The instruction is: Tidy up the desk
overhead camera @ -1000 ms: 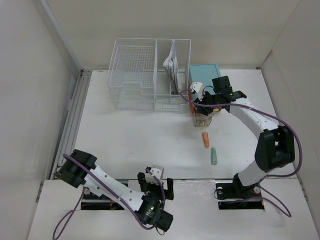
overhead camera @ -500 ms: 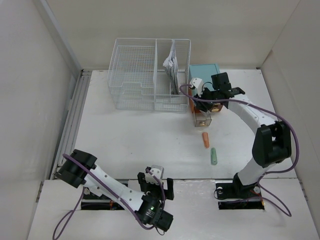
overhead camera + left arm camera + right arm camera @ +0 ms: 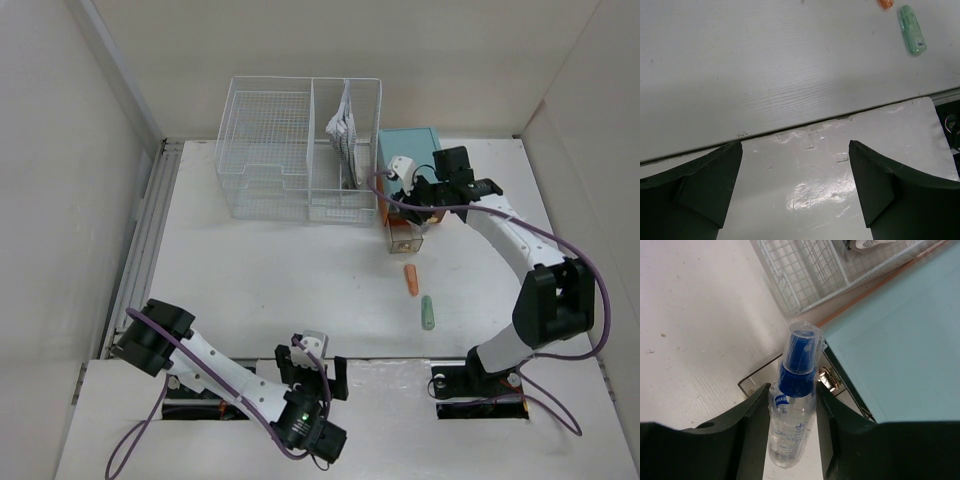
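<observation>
You're viewing a clear bottle (image 3: 789, 432) wearing a blue cap (image 3: 799, 360), a teal box (image 3: 900, 340), an orange pen (image 3: 410, 279), a green pen (image 3: 427, 313), a white surface (image 3: 270, 270).

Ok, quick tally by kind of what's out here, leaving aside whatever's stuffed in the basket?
markers: 2, orange marker and green marker
spray bottle: 1, gripped in the right hand
wire-mesh basket: 1
teal drawer box: 1
Total: 5

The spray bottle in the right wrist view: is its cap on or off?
On. A clear cap covers the blue spray head, and the right fingers grip the bottle by its body.
</observation>
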Robot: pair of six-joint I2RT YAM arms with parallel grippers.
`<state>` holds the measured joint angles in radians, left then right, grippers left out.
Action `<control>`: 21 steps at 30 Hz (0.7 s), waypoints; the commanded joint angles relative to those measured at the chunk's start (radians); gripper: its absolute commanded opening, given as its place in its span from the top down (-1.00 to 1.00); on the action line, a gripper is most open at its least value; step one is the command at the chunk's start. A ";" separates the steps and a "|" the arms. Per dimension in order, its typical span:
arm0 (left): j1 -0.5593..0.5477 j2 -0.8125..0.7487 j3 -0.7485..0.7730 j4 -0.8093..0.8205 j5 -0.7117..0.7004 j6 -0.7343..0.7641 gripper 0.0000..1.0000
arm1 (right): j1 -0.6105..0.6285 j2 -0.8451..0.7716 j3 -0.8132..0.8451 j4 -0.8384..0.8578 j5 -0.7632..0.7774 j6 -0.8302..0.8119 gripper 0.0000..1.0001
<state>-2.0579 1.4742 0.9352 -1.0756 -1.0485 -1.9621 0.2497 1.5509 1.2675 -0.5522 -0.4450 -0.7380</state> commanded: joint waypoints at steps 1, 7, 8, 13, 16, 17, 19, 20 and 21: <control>-0.014 0.005 0.002 -0.058 -0.036 -0.270 -0.71 | -0.001 -0.031 0.020 -0.011 -0.054 -0.015 0.55; -0.015 0.005 -0.007 -0.058 -0.036 -0.279 -0.71 | -0.001 -0.031 -0.030 -0.038 -0.098 -0.067 0.60; -0.015 0.005 -0.007 -0.058 -0.036 -0.279 -0.71 | -0.001 -0.031 -0.030 -0.038 -0.098 -0.067 0.63; -0.015 0.005 -0.007 -0.058 -0.036 -0.279 -0.71 | -0.001 0.005 -0.030 -0.064 -0.127 -0.110 0.68; -0.015 0.005 -0.007 -0.058 -0.036 -0.288 -0.71 | 0.010 0.024 -0.030 -0.043 -0.117 -0.110 0.70; -0.015 0.005 -0.007 -0.058 -0.036 -0.288 -0.71 | 0.010 0.038 -0.030 -0.043 -0.116 -0.110 0.70; -0.015 0.005 -0.007 -0.058 -0.036 -0.288 -0.71 | 0.019 0.052 -0.020 -0.025 -0.107 -0.110 0.70; -0.015 0.005 -0.007 -0.058 -0.036 -0.288 -0.71 | 0.019 0.052 -0.020 -0.025 -0.095 -0.110 0.70; -0.015 0.005 -0.016 -0.058 -0.036 -0.288 -0.71 | 0.019 0.066 -0.020 -0.015 -0.086 -0.110 0.70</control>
<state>-2.0670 1.4784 0.9348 -1.0756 -1.0477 -1.9644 0.2573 1.5993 1.2339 -0.6128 -0.5266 -0.8276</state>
